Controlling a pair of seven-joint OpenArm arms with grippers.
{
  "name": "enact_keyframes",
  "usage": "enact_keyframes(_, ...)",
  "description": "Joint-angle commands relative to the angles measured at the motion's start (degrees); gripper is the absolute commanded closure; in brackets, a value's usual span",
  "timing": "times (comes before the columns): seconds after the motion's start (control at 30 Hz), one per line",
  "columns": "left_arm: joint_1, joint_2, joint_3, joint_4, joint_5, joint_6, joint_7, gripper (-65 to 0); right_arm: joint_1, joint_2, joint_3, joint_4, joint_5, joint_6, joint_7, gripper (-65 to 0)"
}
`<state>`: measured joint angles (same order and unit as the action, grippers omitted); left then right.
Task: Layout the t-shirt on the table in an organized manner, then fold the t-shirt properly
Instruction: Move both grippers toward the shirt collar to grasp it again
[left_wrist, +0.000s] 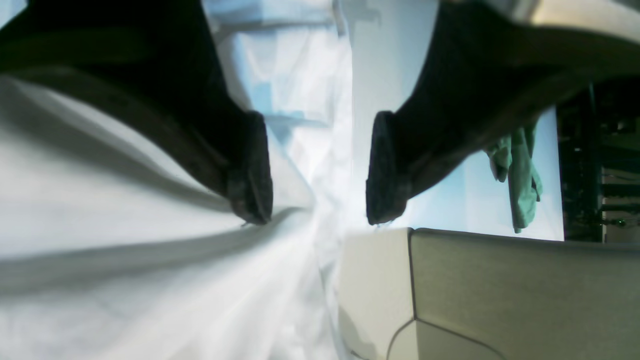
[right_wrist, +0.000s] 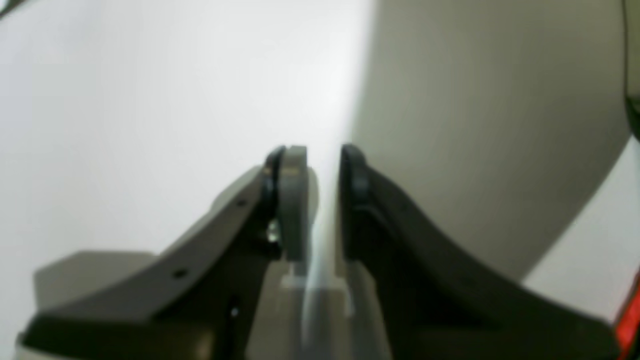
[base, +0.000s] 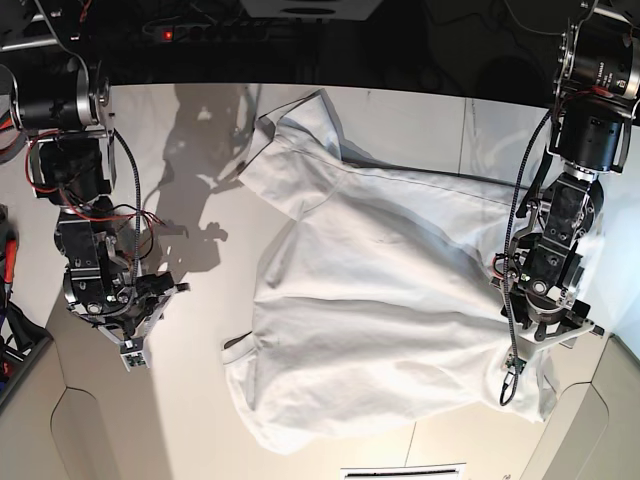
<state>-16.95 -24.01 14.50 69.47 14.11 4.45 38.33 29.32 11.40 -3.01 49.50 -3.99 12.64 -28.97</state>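
While the t-shirt (base: 385, 290) sprawls crosswise with bare surface (base: 200, 400) beside it, the left claw (left_wrist: 320, 200) gapes at its edge; the right claw (right_wrist: 317, 170) stands narrowly apart, nothing visibly gripped.

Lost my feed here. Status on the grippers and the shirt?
Left gripper open over the shirt edge, nothing held. Right gripper off the cloth, jaws nearly shut, empty. Shirt spread on table, still wrinkled, unfolded. Nothing in the way.

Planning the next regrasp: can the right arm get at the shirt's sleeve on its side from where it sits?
Probably yes. The right tool hovers over bare table, apart from the t-shirt; nothing lies between it and the near sleeve.
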Motion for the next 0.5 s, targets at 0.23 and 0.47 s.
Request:
enact_keyframes(0.23, -1.60, -0.74, -0.39, 1.11, -6.25, -3.32, -2.75, -33.2, -18.86, 1.14, 0.15, 27.28, 7.91, 11.04, -0.90, -11.0)
enact_keyframes(0.47, -0.90, -0.74, -0.39, 7.21, -21.51, -16.50, -2.84, -28.5, -31.04, 1.14, 0.13, 45.44, 14.88, 19.19, -8.61, -17.0)
